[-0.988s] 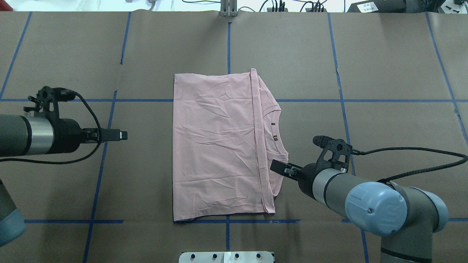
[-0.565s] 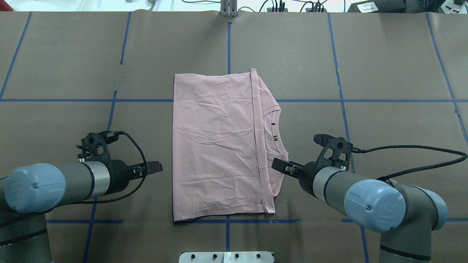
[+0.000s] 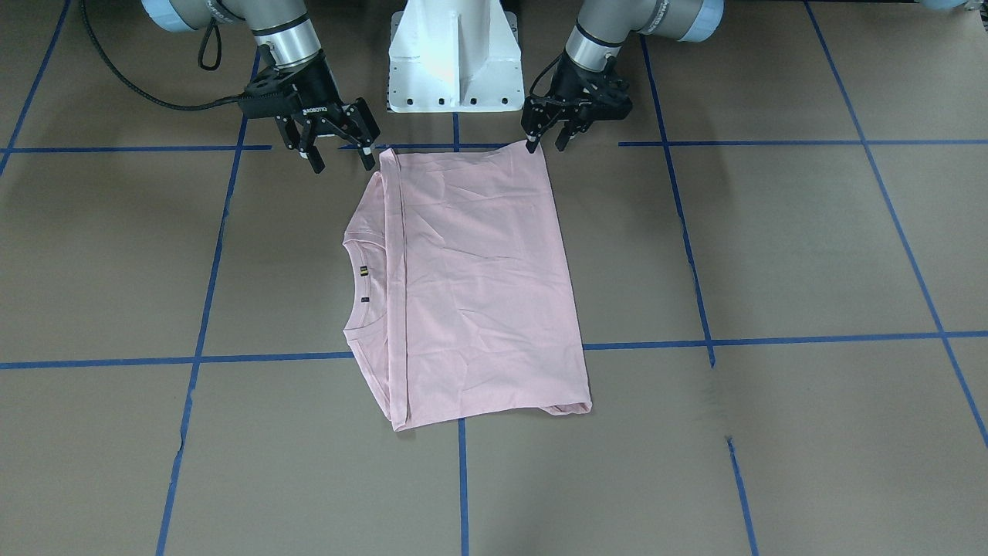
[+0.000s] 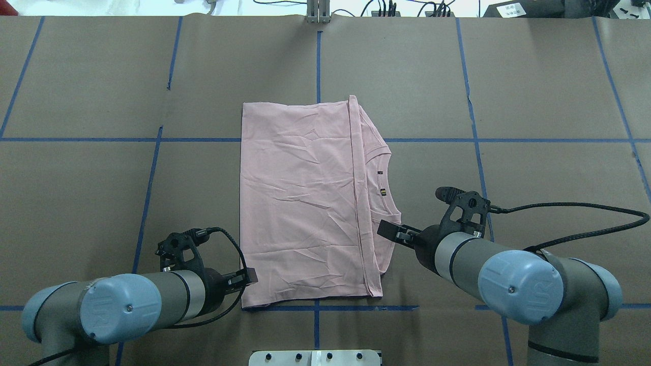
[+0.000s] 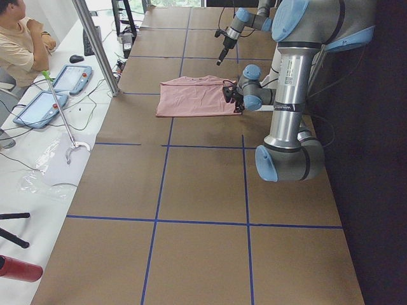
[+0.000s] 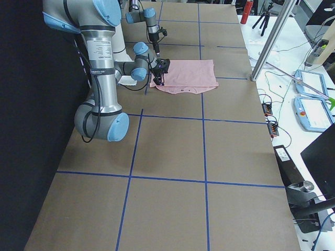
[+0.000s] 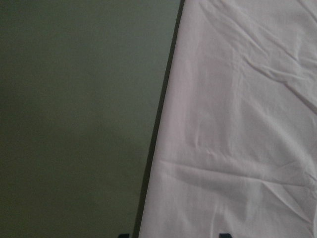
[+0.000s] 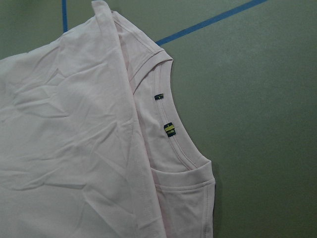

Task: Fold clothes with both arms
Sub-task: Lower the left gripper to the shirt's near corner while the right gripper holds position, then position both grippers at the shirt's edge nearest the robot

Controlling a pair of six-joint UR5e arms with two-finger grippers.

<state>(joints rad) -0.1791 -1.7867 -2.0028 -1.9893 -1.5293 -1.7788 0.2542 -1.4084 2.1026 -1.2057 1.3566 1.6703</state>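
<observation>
Left gripper [image 3: 545,145] is open, set at the t-shirt's near corner on the robot's left. The left wrist view shows both tips apart with the cloth edge between them. Right gripper [image 3: 342,164] is open wider, just beside the near corner on the collar side, and no contact with cloth is visible.

Table [image 4: 457,76]: brown paper, blue tape grid. T-shirt [image 4: 305,203]: light pink, folded to a rectangle, flat at the table's middle. Its collar [image 8: 174,141] points to the robot's right and is partly covered by a folded-over layer. No print shows.

Likely risks:
- The left jaws may pinch only the top layer, so the layers part on lifting.
- They may catch the paper along with the cloth.
- The right gripper sits off the corner and could close on nothing or on the collar-side layer alone.
- Uneven grabs would skew the next fold.

Writing:
- "UR" mark on the right arm's blue joint cap [image 4: 529,295].
- White lettering on the right gripper's body, probably Robotiq, too small to confirm.
- Yellow-and-black tag [image 8: 170,129] and dark tag [image 8: 158,97] inside the collar, both unreadable.
</observation>
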